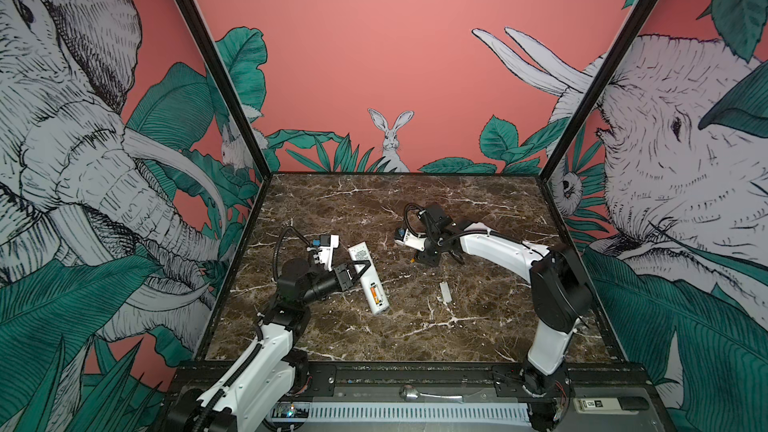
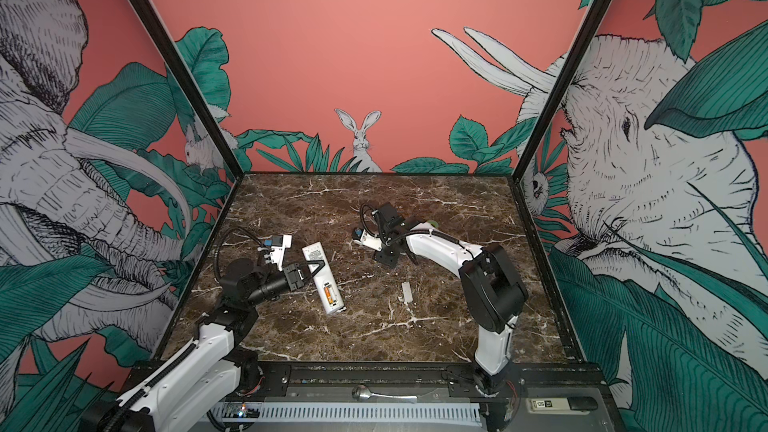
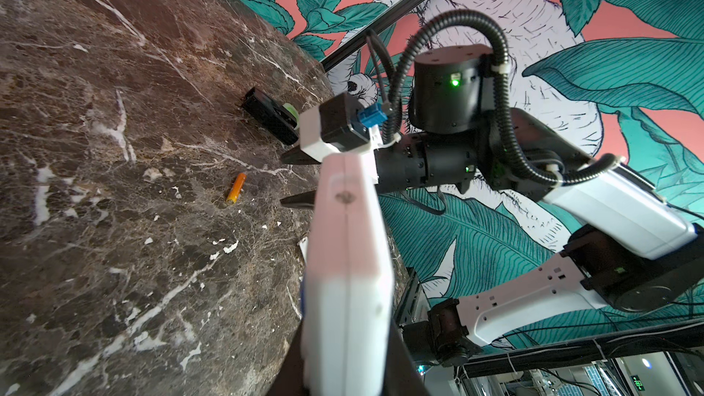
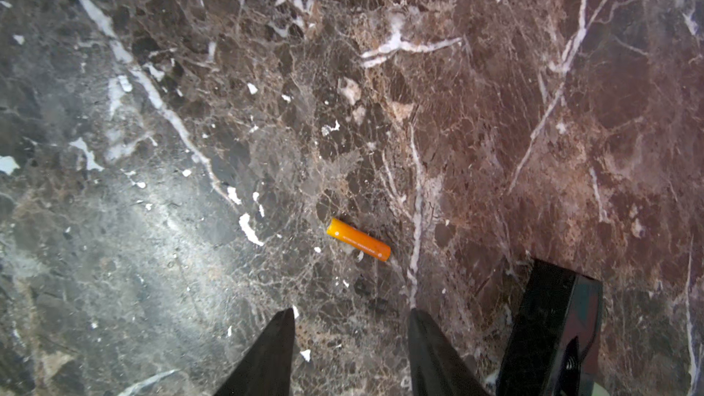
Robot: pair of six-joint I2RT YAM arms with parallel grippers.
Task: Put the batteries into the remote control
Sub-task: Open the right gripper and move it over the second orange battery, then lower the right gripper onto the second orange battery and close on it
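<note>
Remote control [image 1: 358,253] clamped above table by L fingers [image 3: 404,375], one battery [image 1: 374,295] seated inside, 2nd battery [image 4: 358,239] loose by parted, empty R fingers [image 4: 266,356].

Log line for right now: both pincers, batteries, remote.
left pincer: shut on remote control | right pincer: open, by loose battery | other battery: in remote's bay | battery cover: off, on table

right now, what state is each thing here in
remote control: back up, battery compartment open
seated battery: lying in the compartment
loose battery: flat on the table, ungripped
battery cover: off, lying on the table
left gripper: shut on the remote control
right gripper: open, above the loose battery
</note>
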